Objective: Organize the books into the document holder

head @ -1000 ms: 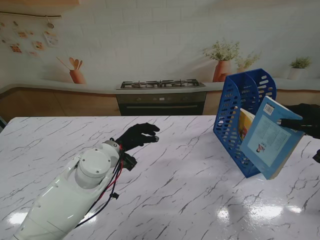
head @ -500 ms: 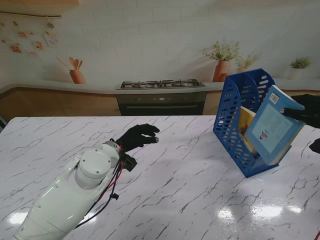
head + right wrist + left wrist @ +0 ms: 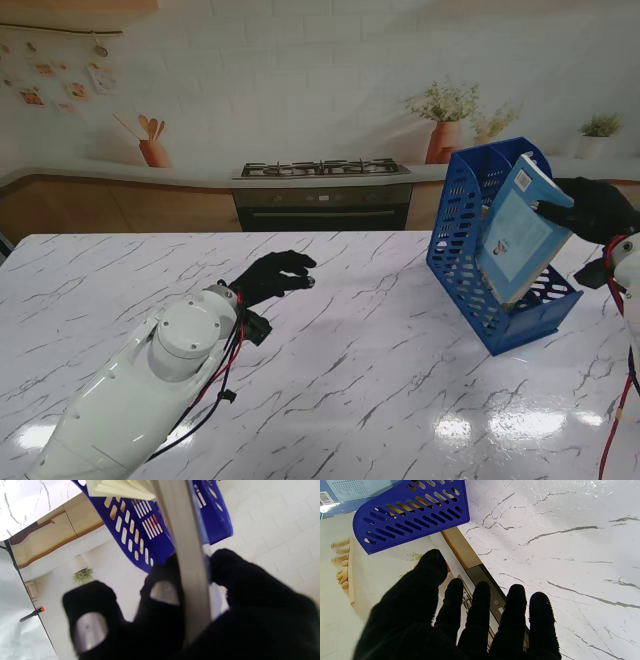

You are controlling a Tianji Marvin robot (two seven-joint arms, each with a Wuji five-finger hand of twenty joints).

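At the right of the frame, the right hand (image 3: 592,208) pinches a blue book (image 3: 520,232) tilted inside the blue holder (image 3: 470,215). Centre-left, the left hand (image 3: 272,275) hovers spread, empty.

White marble-patterned table top (image 3: 380,380) with grey veining, glossy with light reflections; behind it a printed kitchen backdrop (image 3: 250,80): gas stove (image 3: 322,168) over a dark oven front (image 3: 322,210); terracotta utensil pot (image 3: 153,150) at left; potted plants (image 3: 445,120) at right.
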